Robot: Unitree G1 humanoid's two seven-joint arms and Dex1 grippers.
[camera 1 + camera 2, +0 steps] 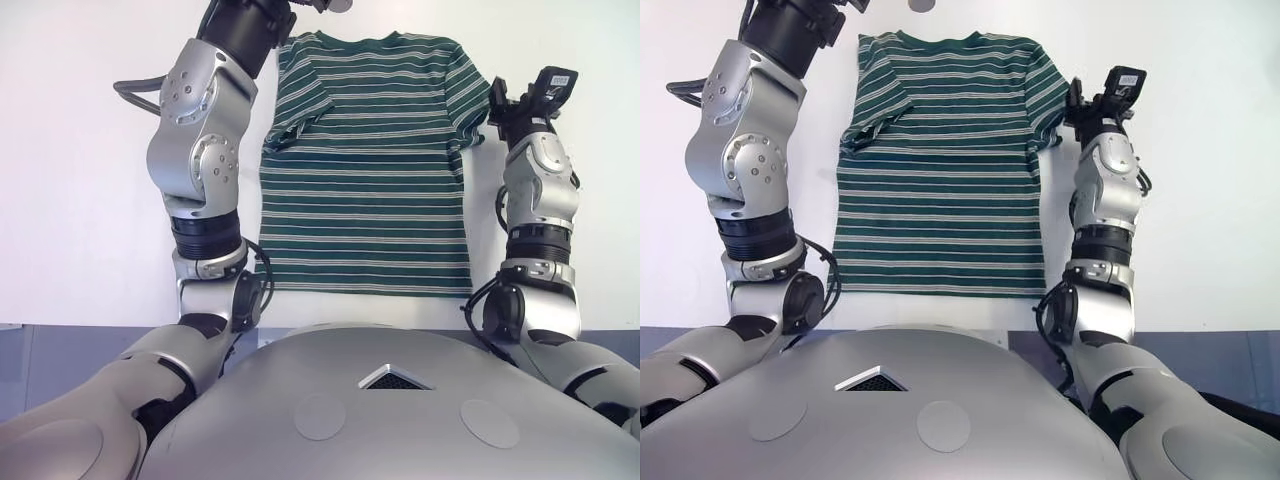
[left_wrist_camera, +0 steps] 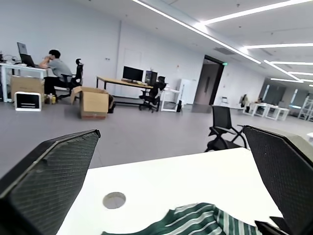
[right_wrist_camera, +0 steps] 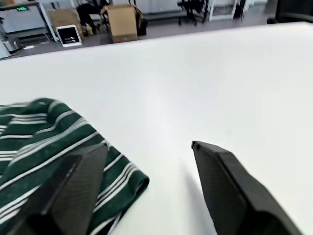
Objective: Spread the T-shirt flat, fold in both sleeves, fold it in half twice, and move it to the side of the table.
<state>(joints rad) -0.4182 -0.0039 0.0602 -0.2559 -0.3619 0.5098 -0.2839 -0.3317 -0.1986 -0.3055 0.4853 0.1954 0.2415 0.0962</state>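
A dark green T-shirt [image 1: 365, 180] with white stripes lies flat on the white table [image 1: 80, 150], collar at the far end. Its left sleeve [image 1: 297, 128] is folded in over the chest. The right sleeve [image 1: 466, 88] still sticks out sideways. My right gripper [image 3: 146, 152] is open low over the table at that sleeve's outer edge, and one finger [image 3: 68, 191] overlaps the striped cloth [image 3: 44, 127]. My left gripper [image 2: 171, 134] is open wide and holds nothing. It is raised above the far left shoulder, with the shirt's edge [image 2: 195, 220] below it.
A round grey hole [image 1: 921, 4] sits in the table just beyond the collar. Bare white table lies to the left and right of the shirt [image 1: 1200, 180]. Past the far edge is an office floor with a black chair [image 2: 222, 129] and cardboard boxes [image 2: 93, 103].
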